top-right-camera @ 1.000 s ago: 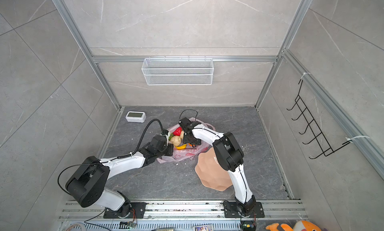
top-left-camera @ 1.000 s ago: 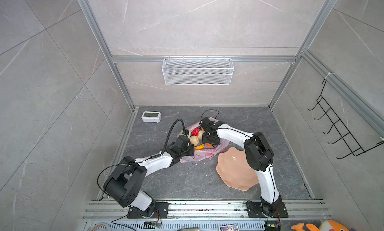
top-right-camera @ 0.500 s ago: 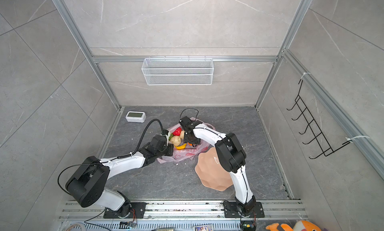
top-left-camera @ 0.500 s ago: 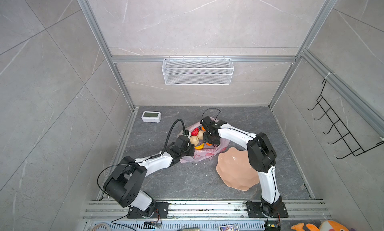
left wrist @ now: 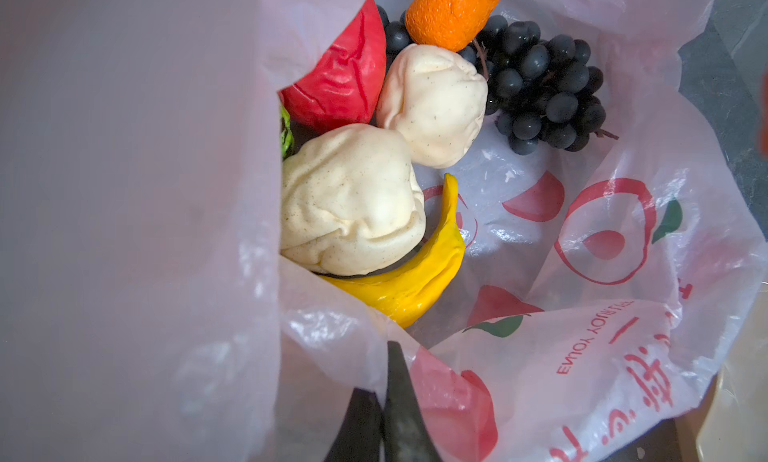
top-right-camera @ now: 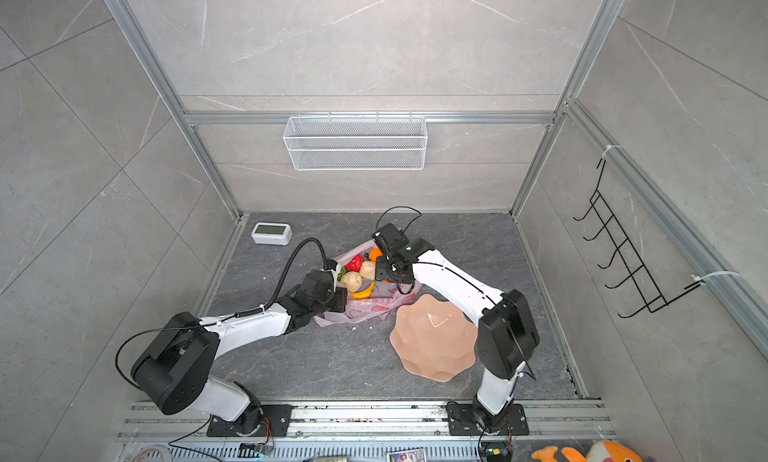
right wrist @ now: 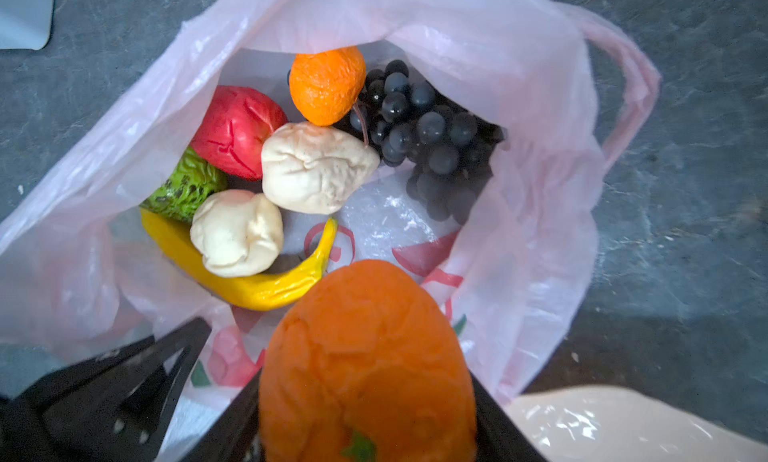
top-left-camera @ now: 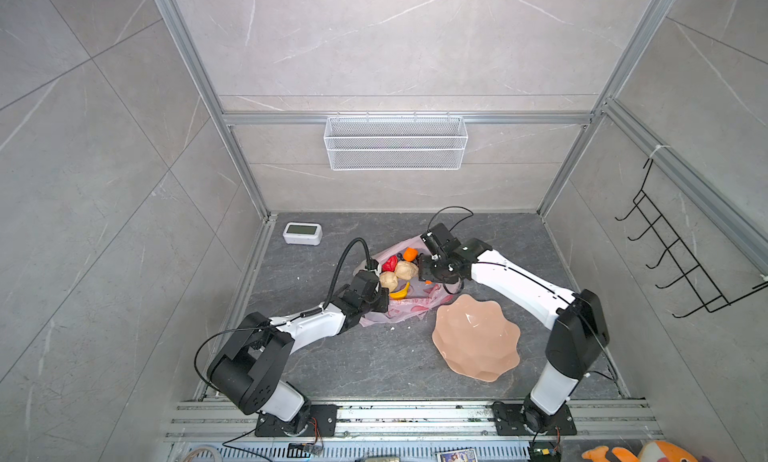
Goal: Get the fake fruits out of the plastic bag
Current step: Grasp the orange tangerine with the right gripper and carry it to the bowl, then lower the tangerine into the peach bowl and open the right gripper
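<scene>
The plastic bag (right wrist: pixel 519 215) lies open on the floor, also seen in both top views (top-left-camera: pixel 411 308) (top-right-camera: pixel 365 310). My left gripper (left wrist: pixel 380 397) is shut on the bag's near rim. My right gripper (right wrist: pixel 365 397) is shut on an orange (right wrist: pixel 365 356), held just above the bag's mouth. Inside the bag lie another orange (right wrist: pixel 326 86), a red apple (right wrist: pixel 237 132), a bumpy green ball (right wrist: pixel 187 186), two cream lumps (right wrist: pixel 316 167) (right wrist: pixel 237 231), a banana (right wrist: pixel 249 289) and dark grapes (right wrist: pixel 428 136).
A peach-pink scalloped dish (top-left-camera: pixel 476 339) sits on the floor just right of the bag. A small white clock (top-left-camera: pixel 302 233) stands at the back left. On the back wall hangs a wire basket (top-left-camera: pixel 395 142), and a black hook rack (top-left-camera: pixel 685 264) hangs on the right wall.
My right gripper has drawn back a little to the right with the orange in it. The left gripper keeps its hold on the bag and has not moved.
</scene>
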Available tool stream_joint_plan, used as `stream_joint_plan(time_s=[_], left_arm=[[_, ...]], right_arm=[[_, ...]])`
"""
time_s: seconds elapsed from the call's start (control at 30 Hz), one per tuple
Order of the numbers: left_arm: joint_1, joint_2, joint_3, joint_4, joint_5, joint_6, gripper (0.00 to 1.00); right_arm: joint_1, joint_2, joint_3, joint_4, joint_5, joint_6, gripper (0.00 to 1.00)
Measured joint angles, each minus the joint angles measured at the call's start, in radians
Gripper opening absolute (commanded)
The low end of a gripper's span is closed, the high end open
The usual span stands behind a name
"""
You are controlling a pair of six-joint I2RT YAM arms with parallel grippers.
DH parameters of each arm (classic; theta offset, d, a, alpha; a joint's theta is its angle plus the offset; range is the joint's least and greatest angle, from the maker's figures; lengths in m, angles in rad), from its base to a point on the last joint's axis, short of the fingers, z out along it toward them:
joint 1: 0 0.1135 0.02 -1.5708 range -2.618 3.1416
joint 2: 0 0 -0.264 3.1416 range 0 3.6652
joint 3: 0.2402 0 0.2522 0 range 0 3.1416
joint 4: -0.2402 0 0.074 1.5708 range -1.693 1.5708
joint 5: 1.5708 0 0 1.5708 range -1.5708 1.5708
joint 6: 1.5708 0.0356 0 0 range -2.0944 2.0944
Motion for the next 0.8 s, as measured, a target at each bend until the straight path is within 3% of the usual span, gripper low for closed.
stream_joint_plan(time_s=[0.4, 0.8], left_arm=[[0.000, 0.000, 0.000, 0.000, 0.002, -0.003, 0.00], [0.000, 0.001, 0.000, 0.000, 0.003, -0.003, 0.00]], right_arm=[[-0.019, -0.321, -0.358, -0.110, 0.035, -0.006, 0.62], [-0.058, -0.311, -0.572, -0.065, 0.010, 0.048, 0.62]])
